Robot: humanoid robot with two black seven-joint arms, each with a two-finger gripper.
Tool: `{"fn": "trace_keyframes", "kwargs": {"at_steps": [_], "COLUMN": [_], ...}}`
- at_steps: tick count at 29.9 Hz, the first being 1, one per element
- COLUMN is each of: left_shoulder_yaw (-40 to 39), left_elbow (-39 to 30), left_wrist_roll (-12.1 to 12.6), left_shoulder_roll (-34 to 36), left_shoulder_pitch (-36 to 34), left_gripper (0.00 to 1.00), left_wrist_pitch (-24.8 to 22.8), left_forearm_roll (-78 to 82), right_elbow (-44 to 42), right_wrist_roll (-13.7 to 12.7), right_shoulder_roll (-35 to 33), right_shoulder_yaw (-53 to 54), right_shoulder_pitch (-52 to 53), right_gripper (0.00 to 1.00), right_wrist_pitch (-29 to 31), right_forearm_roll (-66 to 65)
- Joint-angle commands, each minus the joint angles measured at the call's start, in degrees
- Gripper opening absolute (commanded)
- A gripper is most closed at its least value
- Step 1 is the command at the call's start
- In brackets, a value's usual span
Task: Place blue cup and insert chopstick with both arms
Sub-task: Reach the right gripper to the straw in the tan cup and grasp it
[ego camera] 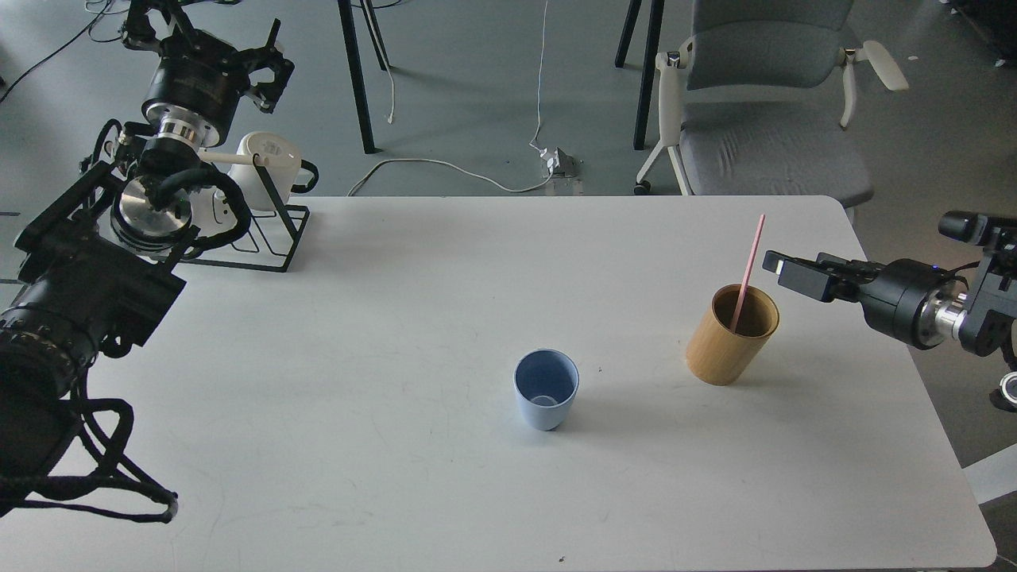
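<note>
The blue cup (546,389) stands upright and empty on the white table (381,334), right of centre. The pink chopstick (748,266) stands leaning in the tan bamboo holder (729,335), right of the cup. My right gripper (783,268) reaches in from the right edge at the height of the chopstick's upper part, just right of it and not touching; its fingers cannot be told apart. My left gripper (272,59) is raised at the far left, above the mug rack, and its fingers look spread and empty.
A black wire rack (258,234) with a white mug (266,159) stands at the table's back left corner, under my left arm. A grey chair (767,119) stands behind the table's far right edge. Cables lie on the floor beyond.
</note>
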Motion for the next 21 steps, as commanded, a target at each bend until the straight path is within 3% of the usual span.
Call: {"fn": "trace_keyframes", "kwargs": {"at_steps": [1, 7, 13, 21], "left_shoulder_yaw": [1.0, 1.0, 1.0, 1.0], "left_elbow": [-1.1, -1.1, -1.0, -0.9], "left_wrist_roll": [0.2, 0.2, 0.2, 0.1], "left_shoulder_roll": [0.3, 0.6, 0.8, 1.8], "left_shoulder_pitch": [0.9, 0.8, 0.4, 0.2], "left_gripper": [1.0, 1.0, 1.0, 1.0], "left_wrist_pitch": [0.0, 0.0, 0.0, 0.0], "left_forearm_roll": [0.0, 0.1, 0.1, 0.1], "right_elbow": [-0.9, -3.0, -5.5, -9.9], "right_wrist_roll": [-0.6, -1.0, -2.0, -3.5], "right_shoulder_roll": [1.3, 4.3, 5.8, 9.7], "right_shoulder_yaw": [-0.3, -0.6, -9.8, -12.1], "right_shoulder_pitch": [1.1, 1.5, 7.8, 11.4], "right_gripper": [0.73, 0.69, 0.62, 0.37], "right_wrist_pitch": [-0.2, -0.1, 0.0, 0.1], "right_forearm_roll": [-0.8, -5.0, -6.1, -6.3]}}
